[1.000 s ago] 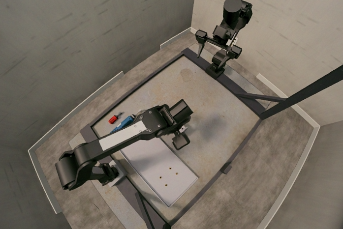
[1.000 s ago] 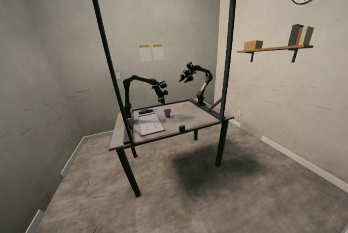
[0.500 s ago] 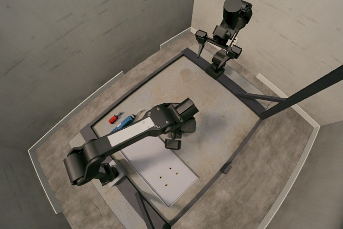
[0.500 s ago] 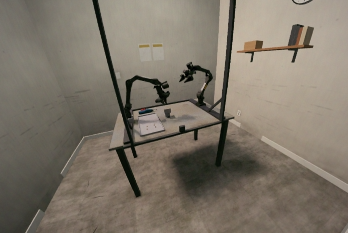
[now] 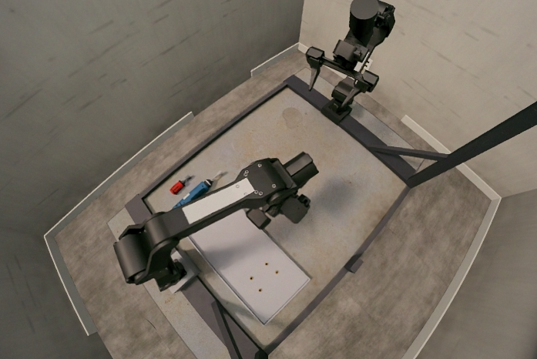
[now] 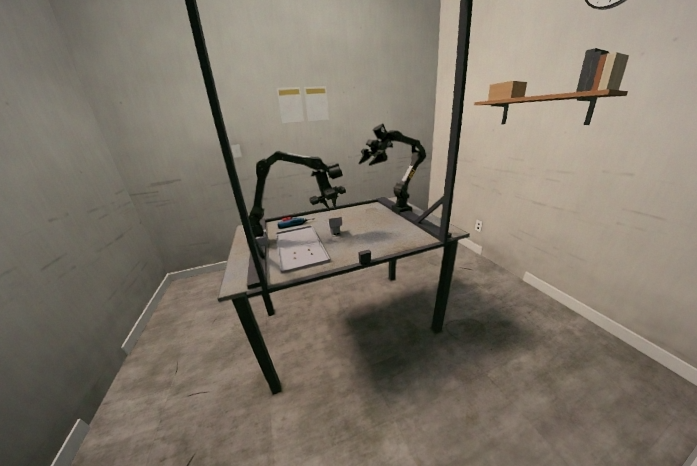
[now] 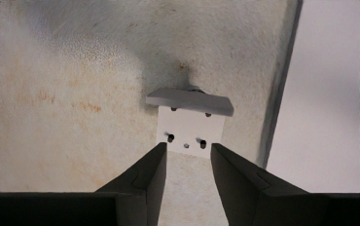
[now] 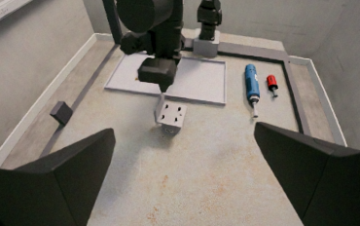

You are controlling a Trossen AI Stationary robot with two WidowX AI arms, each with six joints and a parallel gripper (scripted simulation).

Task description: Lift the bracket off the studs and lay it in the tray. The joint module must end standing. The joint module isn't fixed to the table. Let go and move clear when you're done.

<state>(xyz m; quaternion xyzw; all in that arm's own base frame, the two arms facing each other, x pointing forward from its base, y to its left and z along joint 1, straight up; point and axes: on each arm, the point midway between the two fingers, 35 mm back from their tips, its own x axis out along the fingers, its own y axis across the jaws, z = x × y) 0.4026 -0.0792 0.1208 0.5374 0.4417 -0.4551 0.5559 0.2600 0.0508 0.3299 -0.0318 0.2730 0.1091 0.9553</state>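
Note:
The white bracket (image 7: 190, 122) (image 6: 335, 225) with four stud holes sits on top of the joint module, which stands on the table beside the tray. It also shows in the right wrist view (image 8: 171, 116). My left gripper (image 7: 189, 149) hangs right above the bracket, its fingers narrowed to about the plate's width with nothing between them. In the top view the left arm's wrist (image 5: 277, 211) hides the bracket. The flat white tray (image 5: 247, 257) lies close by. My right gripper (image 5: 334, 86) is wide open and empty, raised high at the far end of the table.
A blue screwdriver (image 5: 192, 192) and a small red tool (image 5: 176, 186) lie beyond the tray. A small dark block (image 5: 354, 264) sits at the table's edge. Black frame posts (image 6: 220, 140) rise from the table's corners.

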